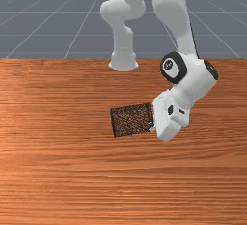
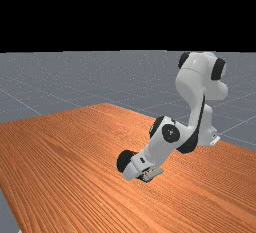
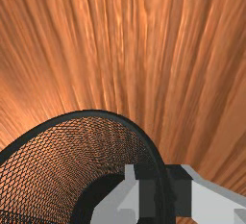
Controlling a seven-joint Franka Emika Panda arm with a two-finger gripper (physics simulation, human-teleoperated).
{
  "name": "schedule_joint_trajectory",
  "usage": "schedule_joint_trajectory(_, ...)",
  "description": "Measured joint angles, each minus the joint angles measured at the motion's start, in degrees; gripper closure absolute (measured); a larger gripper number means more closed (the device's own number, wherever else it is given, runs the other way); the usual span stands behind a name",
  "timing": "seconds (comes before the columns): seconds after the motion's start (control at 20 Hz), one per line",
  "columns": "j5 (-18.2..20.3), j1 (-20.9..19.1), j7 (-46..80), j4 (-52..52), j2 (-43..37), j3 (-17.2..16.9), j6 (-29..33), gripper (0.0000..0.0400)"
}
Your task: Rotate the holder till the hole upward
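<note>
The claw [image 1: 152, 125] is pinching the holder [image 1: 131, 120] by its wall, close to the rim [image 3: 96, 113]: one pad [image 3: 149, 196] is inside the mesh, the other [image 3: 179, 192] outside, with the wall between them. Past the rim, the wrist view looks down the mesh [image 3: 43, 163] to the dark bottom [image 3: 90, 199].

In the front view the holder is over on its side, its hole turned toward the claw and the front view's right, its bottom toward the front view's left. It is well in from the tabletop's [image 1: 72, 180] far edge; I can't tell whether it touches the wood. In the far view, the round, dark end of the holder [image 2: 125, 161] pokes out beyond the claw, toward the far view's left, well apart from the tabletop's far corner [image 2: 104, 104].

Behind the claw, the arm [image 1: 193, 81] slants in from the front view's right. Farther back, its base [image 1: 123, 61] stands at the tabletop's far edge, and the grey floor [image 1: 38, 26] spreads past that.
</note>
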Motion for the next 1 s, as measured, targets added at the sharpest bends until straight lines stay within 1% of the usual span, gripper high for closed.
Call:
schedule_joint_trajectory(0.05,0.0,-0.3,-0.8,-0.8,-0.6,0.3,1.0,0.0356)
schedule_joint_trajectory(0.1,-0.9,-0.2,-1.8,-1.9,-1.4,0.3,1.9,0.0354)
schedule_joint_trajectory(0.15,2.0,-1.6,-2.5,-2.0,-2.1,1.6,1.9,0.0356)
schedule_joint_trajectory(0.2,5.3,-3.8,-5.9,-3.6,-3.8,3.7,3.7,0.0354)
schedule_joint_trajectory(0.25,5.8,-4.1,-6.6,-4.0,-4.8,3.9,3.5,0.0355)
schedule_joint_trajectory(0.3,7.9,-5.3,-8.7,-4.7,-6.1,5.0,3.7,0.0355)
schedule_joint_trajectory(0.35,7.9,-5.1,-8.9,-4.9,-7.0,4.8,3.2,0.0354)
schedule_joint_trajectory(0.4,11.7,-7.3,-12.7,-5.7,-8.4,6.8,3.6,0.0352)
schedule_joint_trajectory(0.45,12.5,-7.5,-13.5,-5.9,-9.5,6.9,3.1,0.0354)
schedule_joint_trajectory(0.5,26.7,-14.4,-26.7,-5.9,-10.1,13.8,0.3,0.0347)
schedule_joint_trajectory(0.55,27.4,-14.4,-27.3,-6.2,-11.7,13.3,0.0,0.0349)
schedule_joint_trajectory(0.6,33.4,-16.7,-32.4,-5.3,-12.0,15.2,-4.1,0.0344)
schedule_joint_trajectory(0.7,37.5,-17.9,-35.5,-5.3,-14.4,15.1,-6.5,0.0346)
schedule_joint_trajectory(0.75,35.7,-17.1,-34.0,-6.2,-16.3,13.9,-3.9,0.0348)
schedule_joint_trajectory(0.8,41.1,-19.1,-37.7,-5.3,-15.9,15.2,-8.0,0.0345)
schedule_joint_trajectory(0.9,45.0,-20.5,-41.6,-6.5,-17.8,15.5,-9.1,0.0344)
schedule_joint_trajectory(0.95,47.2,-21.0,-43.3,-9.0,-19.3,15.4,-9.0,0.0348)
schedule_joint_trajectory(1.0,49.1,-21.4,-45.0,-11.6,-21.0,15.3,-8.9,0.0342)
